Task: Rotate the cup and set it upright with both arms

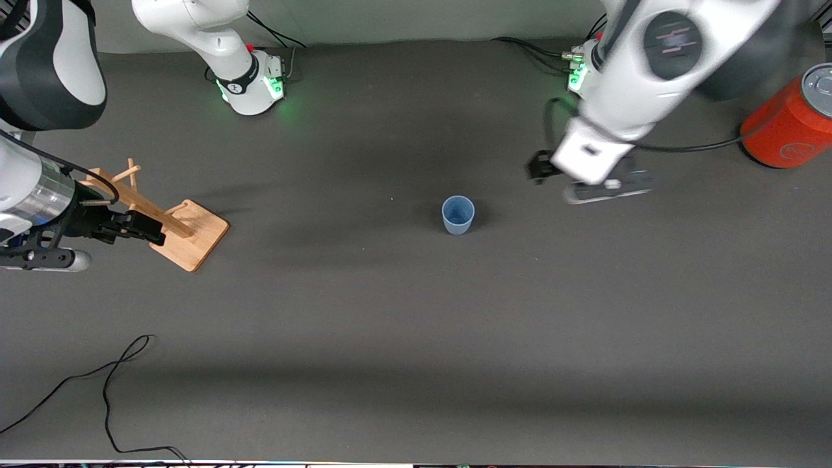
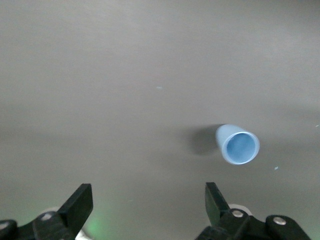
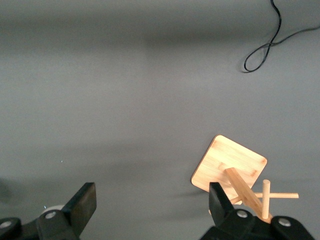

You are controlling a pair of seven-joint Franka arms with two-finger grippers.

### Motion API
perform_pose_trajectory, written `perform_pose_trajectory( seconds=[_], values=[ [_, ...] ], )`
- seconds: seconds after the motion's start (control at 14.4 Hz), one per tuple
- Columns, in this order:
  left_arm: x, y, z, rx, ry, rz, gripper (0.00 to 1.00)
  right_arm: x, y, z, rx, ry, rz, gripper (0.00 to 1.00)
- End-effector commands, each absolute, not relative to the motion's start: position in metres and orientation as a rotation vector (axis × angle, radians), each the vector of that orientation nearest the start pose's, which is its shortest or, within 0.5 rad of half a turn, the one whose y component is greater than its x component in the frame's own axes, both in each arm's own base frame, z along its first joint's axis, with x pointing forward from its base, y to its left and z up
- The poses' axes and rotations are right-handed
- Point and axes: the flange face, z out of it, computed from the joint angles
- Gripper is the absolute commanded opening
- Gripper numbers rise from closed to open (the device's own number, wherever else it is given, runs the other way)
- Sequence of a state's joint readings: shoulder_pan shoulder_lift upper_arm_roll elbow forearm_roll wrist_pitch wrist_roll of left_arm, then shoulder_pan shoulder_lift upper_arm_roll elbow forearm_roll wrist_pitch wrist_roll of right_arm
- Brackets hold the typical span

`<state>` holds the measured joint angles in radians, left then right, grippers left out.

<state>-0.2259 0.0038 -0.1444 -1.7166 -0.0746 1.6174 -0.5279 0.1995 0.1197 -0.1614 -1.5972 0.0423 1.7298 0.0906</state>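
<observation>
Nearest the front camera, a loose black cable (image 1: 110, 383) snakes over the dark table (image 1: 416, 338) toward the right arm's end. Farther up, about the middle of the table, the pale-blue cup (image 1: 458, 214) stands upright on its base, open mouth up, touching nothing.

The left gripper (image 1: 543, 170) hangs in the air over bare table just beside the cup, toward the left arm's end, apart from it. Its fingers (image 2: 80, 205) are spread wide with nothing between them; in the left wrist view the cup (image 2: 238, 144) lies off to one side of the gap. From the front this gripper is blurred and partly covered by its own wrist.

The right gripper (image 1: 140, 227) waits wide and empty over a wooden peg stand (image 1: 188, 231), well apart from the cup.

An orange can (image 1: 790, 127) stands at the left arm's end, cut off by the frame edge.
</observation>
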Motion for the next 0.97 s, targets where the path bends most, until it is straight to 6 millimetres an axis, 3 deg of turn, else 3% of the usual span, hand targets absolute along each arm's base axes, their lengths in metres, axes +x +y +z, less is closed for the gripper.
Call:
perform_pose_trajectory(
  seconds=[0.0, 0.28, 0.42, 0.63, 0.9],
  values=[
    [0.525, -0.151, 0.580, -3.178, -0.171, 0.258, 1.00, 0.591, 0.015, 0.564, -3.094, 0.040, -0.059, 1.00],
    [0.536, -0.075, 0.592, -3.198, -0.057, 0.246, 1.00, 0.592, 0.017, 0.566, -3.096, 0.032, -0.064, 1.00],
    [0.541, -0.041, 0.606, -3.211, -0.018, 0.203, 1.00, 0.591, 0.030, 0.569, -3.093, -0.004, -0.060, 1.00],
    [0.546, -0.022, 0.608, -3.209, 0.021, 0.167, 1.00, 0.592, 0.041, 0.571, -3.097, 0.010, -0.063, 1.00],
    [0.555, -0.012, 0.599, -3.151, 0.053, 0.128, 1.00, 0.595, 0.040, 0.572, -3.095, 0.013, -0.084, 1.00]
  ],
)
